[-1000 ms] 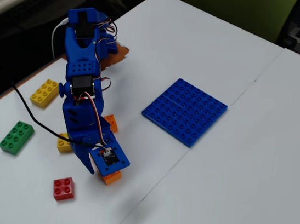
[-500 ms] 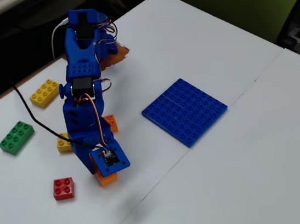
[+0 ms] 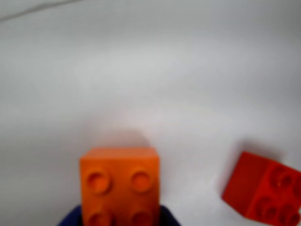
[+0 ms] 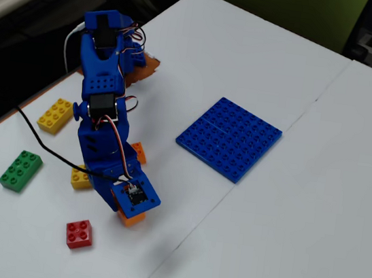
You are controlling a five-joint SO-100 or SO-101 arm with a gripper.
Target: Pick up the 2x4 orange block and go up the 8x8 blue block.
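Note:
My blue gripper [image 3: 120, 220] is shut on the orange block [image 3: 120, 181]. The block fills the bottom centre of the wrist view with four studs showing; its rest is cut off by the frame edge. Blue jaw tips show on either side of it. In the fixed view the gripper [image 4: 133, 206] holds the orange block [image 4: 131, 219] low over the white table, and only a corner shows under the wrist. The 8x8 blue block [image 4: 231, 137] lies flat to the upper right of the gripper, well apart from it.
A red square brick [image 4: 79, 233] lies left of the gripper in the fixed view and also shows in the wrist view [image 3: 263, 190]. A small orange brick [image 4: 139, 152], a yellow brick [image 4: 79, 178], a green brick [image 4: 21, 170] and a long yellow brick [image 4: 55, 115] lie around the arm.

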